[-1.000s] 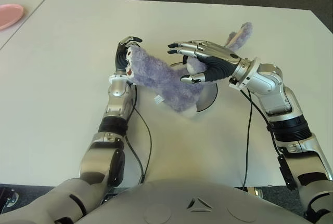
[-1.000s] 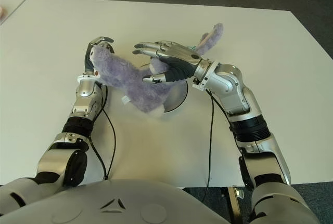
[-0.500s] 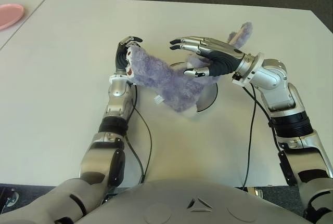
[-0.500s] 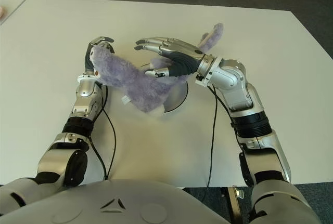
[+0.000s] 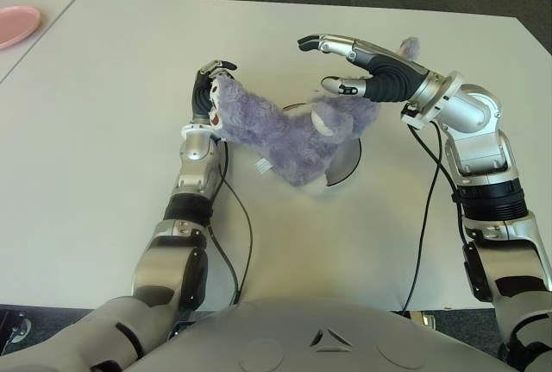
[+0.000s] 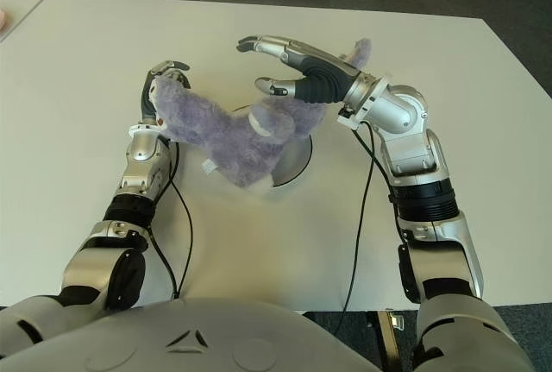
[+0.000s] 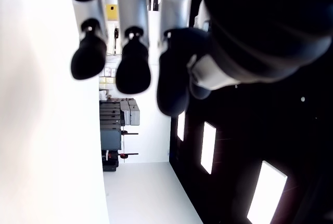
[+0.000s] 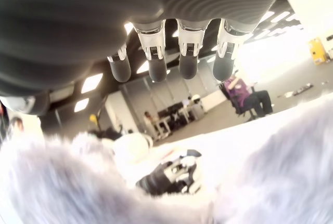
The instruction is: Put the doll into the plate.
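Purple doll [image 5: 285,135] across the silver plate [image 5: 348,163]; right hand [image 5: 362,68] spread above it; left hand [image 5: 207,96] closed beside its end.

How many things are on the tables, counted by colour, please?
Purple: 1, the doll.
Silver: 1, the plate under the doll.
Pink: 1, the pink plate on the neighbouring table.
Total: 3.

No readable text, label, brand, number or sign showed on anything in any view; the doll's [image 5: 285,135] small white tag [image 5: 261,165] was too small to read.
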Available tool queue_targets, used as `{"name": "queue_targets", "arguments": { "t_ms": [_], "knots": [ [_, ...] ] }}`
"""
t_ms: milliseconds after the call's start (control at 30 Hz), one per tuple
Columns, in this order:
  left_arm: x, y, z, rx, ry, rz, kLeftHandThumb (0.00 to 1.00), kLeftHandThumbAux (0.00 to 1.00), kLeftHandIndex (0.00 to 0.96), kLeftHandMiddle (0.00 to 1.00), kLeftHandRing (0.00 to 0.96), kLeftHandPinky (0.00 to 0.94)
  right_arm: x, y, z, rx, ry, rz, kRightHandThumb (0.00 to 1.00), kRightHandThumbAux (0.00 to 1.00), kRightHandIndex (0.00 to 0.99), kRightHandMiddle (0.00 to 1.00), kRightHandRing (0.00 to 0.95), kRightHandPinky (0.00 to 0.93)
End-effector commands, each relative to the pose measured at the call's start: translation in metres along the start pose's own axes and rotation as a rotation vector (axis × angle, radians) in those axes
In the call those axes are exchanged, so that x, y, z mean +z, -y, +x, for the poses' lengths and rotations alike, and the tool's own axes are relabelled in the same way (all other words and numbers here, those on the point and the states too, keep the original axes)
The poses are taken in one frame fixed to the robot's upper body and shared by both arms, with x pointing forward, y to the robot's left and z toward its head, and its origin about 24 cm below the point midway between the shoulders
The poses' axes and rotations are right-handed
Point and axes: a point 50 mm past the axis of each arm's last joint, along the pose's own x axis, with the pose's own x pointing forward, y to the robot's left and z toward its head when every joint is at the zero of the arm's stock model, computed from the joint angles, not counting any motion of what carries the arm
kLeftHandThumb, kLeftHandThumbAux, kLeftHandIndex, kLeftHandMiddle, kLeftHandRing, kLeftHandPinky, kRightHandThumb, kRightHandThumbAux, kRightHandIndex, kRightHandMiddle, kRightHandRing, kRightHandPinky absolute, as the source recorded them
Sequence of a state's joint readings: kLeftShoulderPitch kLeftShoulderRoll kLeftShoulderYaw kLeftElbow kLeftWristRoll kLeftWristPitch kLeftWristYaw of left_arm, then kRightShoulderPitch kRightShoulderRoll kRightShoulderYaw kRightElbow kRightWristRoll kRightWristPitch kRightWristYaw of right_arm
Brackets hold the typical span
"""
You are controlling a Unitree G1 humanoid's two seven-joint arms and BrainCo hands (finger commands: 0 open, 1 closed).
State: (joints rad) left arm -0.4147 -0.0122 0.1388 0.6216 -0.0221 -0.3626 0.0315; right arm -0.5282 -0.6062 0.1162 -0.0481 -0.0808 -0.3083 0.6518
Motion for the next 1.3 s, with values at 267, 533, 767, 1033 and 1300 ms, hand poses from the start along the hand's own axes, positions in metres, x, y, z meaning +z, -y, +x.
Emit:
{"name": "queue_targets", "arguments": {
  "t_ms": [267, 533, 767, 1033, 1300],
  "knots": [
    [-0.043, -0.003, -0.033, 0.044, -0.181, -0.044, 0.714, 0.701, 0.443, 0.726, 0.754, 0.741, -0.012, 0.01, -0.016, -0.098, -0.053, 0.0, 0.574, 0.199, 0.0, 0.0, 0.0, 0.0],
    [-0.044, -0.005, -0.034, 0.047, -0.183, -0.042, 0.715, 0.7, 0.444, 0.725, 0.749, 0.727, -0.022, 0.016, -0.034, -0.224, -0.164, -0.055, 0.55, 0.24, 0.0, 0.0, 0.0, 0.0],
    [-0.044, -0.005, -0.035, 0.058, -0.178, -0.053, 0.716, 0.7, 0.444, 0.72, 0.745, 0.733, -0.034, 0.018, -0.044, -0.367, -0.248, -0.052, 0.524, 0.31, 0.0, 0.0, 0.0, 0.043],
    [-0.042, -0.006, -0.034, 0.073, -0.174, -0.048, 0.718, 0.699, 0.445, 0.717, 0.743, 0.742, -0.044, 0.019, -0.053, -0.482, -0.311, 0.056, 0.547, 0.356, 0.0, 0.0, 0.007, 0.16],
    [-0.042, -0.008, -0.032, 0.08, -0.174, -0.041, 0.717, 0.699, 0.444, 0.713, 0.74, 0.741, -0.053, 0.015, -0.064, -0.612, -0.354, 0.18, 0.608, 0.42, 0.0, 0.004, 0.066, 0.225]
  ]
}}
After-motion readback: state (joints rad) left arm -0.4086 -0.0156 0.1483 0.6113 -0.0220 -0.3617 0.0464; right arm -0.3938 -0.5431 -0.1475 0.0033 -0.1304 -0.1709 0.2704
